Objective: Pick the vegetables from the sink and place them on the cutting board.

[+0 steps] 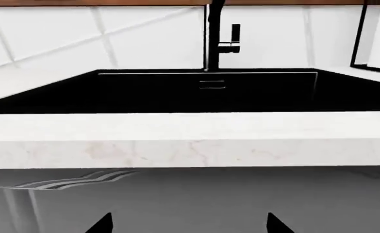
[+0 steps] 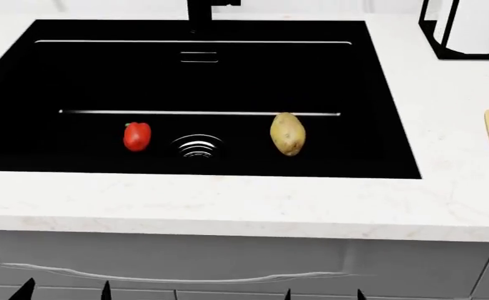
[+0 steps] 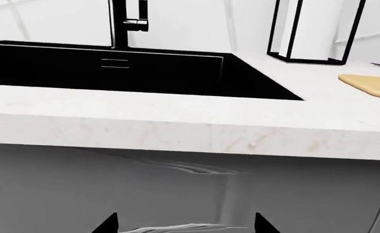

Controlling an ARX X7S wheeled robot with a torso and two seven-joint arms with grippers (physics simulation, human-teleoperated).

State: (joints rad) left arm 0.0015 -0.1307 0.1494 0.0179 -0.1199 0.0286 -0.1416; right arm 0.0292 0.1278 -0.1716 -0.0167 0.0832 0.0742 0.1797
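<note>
both grippers, left (image 2: 64,291) and right (image 2: 323,294), hang spread wide and empty; you risk clipping the counter (image 2: 227,206) edge reaching the pepper (image 2: 137,136) and potato (image 2: 288,134).

One pepper (image 2: 137,135), one potato (image 2: 288,134), one sink (image 2: 386,94).

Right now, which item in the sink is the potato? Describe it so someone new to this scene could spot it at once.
Start at the big black sink set into the white countertop, and find the round ringed drain on its floor. The potato lies just right of that drain in the head view. It is the larger, oval, yellowish-tan item with brown specks, unlike the small glossy red bell pepper left of the drain.
</note>
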